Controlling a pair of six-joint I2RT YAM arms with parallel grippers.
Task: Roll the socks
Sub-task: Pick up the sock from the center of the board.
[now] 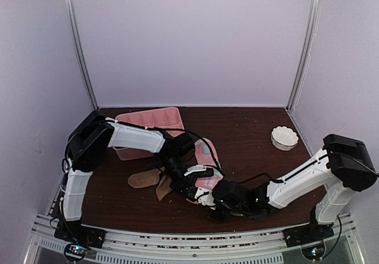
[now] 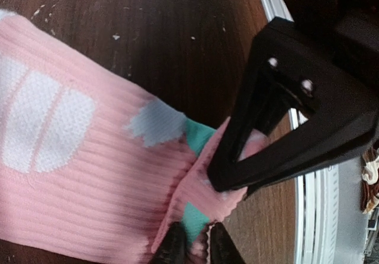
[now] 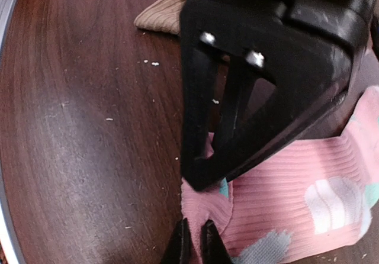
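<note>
The pink sock (image 1: pixel 207 157) with white and mint patches lies flat in the table's middle. It fills the left wrist view (image 2: pixel 77 157) and shows in the right wrist view (image 3: pixel 296 187). My left gripper (image 2: pixel 193 245) is opening at its near folded end, with pink and mint fabric between its fingers. My right gripper (image 3: pixel 193 241) is shut on the same end, right beside it. Each gripper shows as a big black triangle in the other's view: the right gripper (image 2: pixel 284 128) and the left gripper (image 3: pixel 254 86). Two tan socks (image 1: pixel 146 179) lie flat just left of them.
A pink divided tray (image 1: pixel 151 119) sits at the back left, partly under the left arm. A small white bowl (image 1: pixel 284 138) stands at the right. A tan sock's end (image 3: pixel 163 15) lies close behind the grippers. The table's near metal edge (image 2: pixel 311 216) is close.
</note>
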